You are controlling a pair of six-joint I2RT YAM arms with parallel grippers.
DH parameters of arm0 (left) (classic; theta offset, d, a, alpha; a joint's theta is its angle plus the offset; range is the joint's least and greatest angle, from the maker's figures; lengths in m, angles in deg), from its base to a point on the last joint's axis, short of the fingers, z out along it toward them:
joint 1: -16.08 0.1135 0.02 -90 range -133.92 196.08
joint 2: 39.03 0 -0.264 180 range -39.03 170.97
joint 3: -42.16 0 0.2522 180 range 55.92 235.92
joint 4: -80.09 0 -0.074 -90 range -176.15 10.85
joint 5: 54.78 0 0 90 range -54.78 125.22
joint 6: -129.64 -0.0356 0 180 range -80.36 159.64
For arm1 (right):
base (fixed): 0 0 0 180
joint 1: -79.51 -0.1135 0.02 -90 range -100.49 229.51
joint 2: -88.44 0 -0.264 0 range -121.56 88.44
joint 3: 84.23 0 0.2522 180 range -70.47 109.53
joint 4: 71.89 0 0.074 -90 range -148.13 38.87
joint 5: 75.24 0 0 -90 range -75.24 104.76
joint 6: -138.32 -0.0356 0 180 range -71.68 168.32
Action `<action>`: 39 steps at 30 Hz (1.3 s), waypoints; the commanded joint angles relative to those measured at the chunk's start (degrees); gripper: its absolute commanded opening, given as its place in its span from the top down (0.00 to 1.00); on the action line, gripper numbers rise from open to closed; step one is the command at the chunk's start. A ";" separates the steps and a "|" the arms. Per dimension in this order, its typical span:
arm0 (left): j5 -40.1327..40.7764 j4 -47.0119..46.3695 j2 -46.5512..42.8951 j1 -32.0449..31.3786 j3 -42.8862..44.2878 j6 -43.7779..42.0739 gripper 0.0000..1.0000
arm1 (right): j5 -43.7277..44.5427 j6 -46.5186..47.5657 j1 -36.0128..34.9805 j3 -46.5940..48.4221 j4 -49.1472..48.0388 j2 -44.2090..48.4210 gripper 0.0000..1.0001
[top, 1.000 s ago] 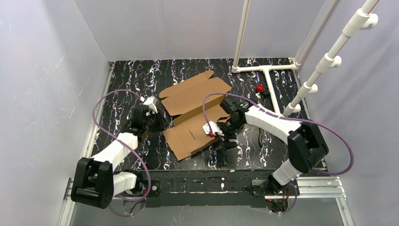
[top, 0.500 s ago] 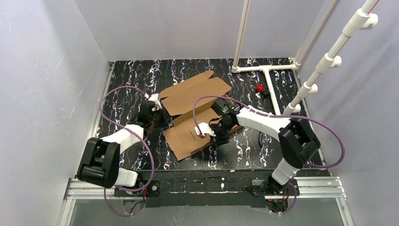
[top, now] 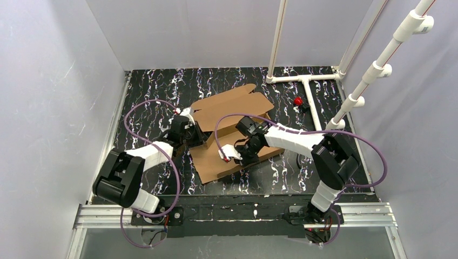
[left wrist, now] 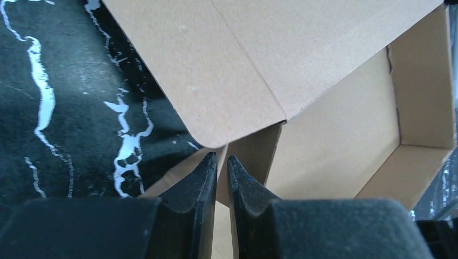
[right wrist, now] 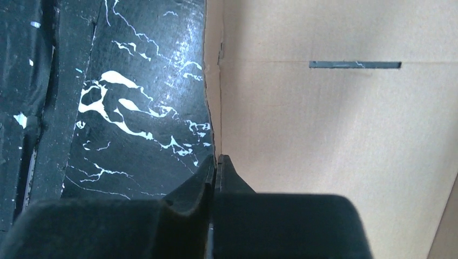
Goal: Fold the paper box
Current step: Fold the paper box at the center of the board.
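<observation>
**Materials and Surface Finish**

The box point(top: 232, 108) is brown corrugated cardboard. It is matt, with a fine paper grain and pressed score lines. The table point(top: 151, 86) has a black covering veined in white, which shows a slight sheen under light. The fingers point(left wrist: 189, 199) are black and matt, with a faintly textured skin. The pipes point(top: 308, 79) are smooth white plastic. The arm shells point(top: 291, 137) are smooth white plastic. The walls point(top: 54, 81) are plain and matt. The rail point(top: 367, 213) is bare ribbed metal.

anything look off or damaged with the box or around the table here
Nothing looks torn or spilled. The paper box lies skewed, diagonal to the table's edges, and is only partly folded. A small red object sits alone near the white pipe frame.
</observation>
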 commanded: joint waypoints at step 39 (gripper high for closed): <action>15.75 -3.12 14.61 -8.57 9.07 44.13 1.00 | -2.49 -6.95 -0.99 0.01 -3.84 -2.34 0.99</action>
